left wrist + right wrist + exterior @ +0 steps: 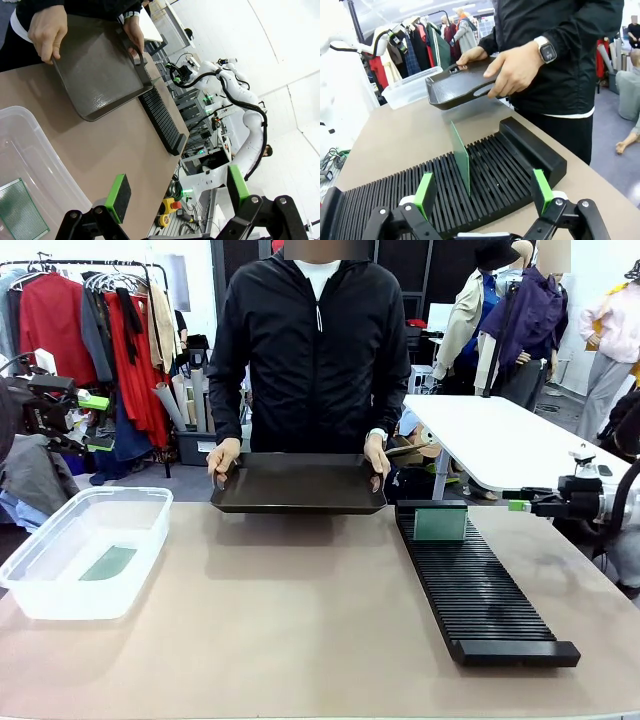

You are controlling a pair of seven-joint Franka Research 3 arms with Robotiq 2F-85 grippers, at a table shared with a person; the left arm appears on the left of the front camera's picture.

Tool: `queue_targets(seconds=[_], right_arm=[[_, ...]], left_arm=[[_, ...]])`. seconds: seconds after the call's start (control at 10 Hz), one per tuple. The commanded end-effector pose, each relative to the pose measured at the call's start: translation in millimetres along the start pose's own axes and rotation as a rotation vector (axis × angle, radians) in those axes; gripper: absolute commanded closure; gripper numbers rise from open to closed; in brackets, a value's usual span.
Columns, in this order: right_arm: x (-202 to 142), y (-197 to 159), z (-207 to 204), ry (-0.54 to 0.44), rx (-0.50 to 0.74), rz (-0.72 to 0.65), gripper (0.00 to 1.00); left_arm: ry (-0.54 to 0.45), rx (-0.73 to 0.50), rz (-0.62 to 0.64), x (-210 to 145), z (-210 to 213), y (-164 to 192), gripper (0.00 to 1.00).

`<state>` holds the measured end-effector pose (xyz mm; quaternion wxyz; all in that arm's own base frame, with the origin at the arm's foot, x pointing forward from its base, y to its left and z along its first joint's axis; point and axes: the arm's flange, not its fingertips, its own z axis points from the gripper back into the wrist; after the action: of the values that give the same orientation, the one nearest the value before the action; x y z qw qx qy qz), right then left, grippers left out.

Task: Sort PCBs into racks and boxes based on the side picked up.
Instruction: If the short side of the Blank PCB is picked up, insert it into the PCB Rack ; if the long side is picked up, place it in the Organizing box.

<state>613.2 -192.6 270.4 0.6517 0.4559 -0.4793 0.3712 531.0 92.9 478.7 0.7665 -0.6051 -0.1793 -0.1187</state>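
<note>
Even, bright indoor light from overhead. A soft shadow is cast on the table [300, 620] beneath the lifted tray [298, 483]. Front view sharp throughout. Wrist views are bowed by wide-angle distortion at the edges; pale walls washed out in the left wrist view.

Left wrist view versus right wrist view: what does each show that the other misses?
Left wrist only: a PCB lying flat on the clear box's floor, seen past the open left gripper.

Right wrist only: a PCB standing upright in a rack slot, past the open right gripper, and the person's wristwatch.

Both: the black rack, and the black tray held off the table in the person's hands.
</note>
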Motion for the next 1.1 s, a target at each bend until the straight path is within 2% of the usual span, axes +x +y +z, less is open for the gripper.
queue_targets(seconds=[0.0,0.4,0.6,1.0], right_arm=[[21.7,7.2,12.8,0.001,0.057,0.009,0.00],[61.2,49.8,20.9,-0.047,0.220,0.130,0.00],[71.1,64.1,20.0,-0.040,0.269,0.169,0.00],[102.8,103.0,28.9,0.025,0.231,0.157,0.00]], left_arm=[[-0.007,-0.005,-0.011,0.1,0.9,-1.7,0.00],[-0.007,-0.005,-0.011,0.1,0.9,-1.7,0.00],[-0.007,-0.005,-0.011,0.1,0.9,-1.7,0.00],[-0.007,-0.005,-0.011,0.1,0.9,-1.7,0.00]])
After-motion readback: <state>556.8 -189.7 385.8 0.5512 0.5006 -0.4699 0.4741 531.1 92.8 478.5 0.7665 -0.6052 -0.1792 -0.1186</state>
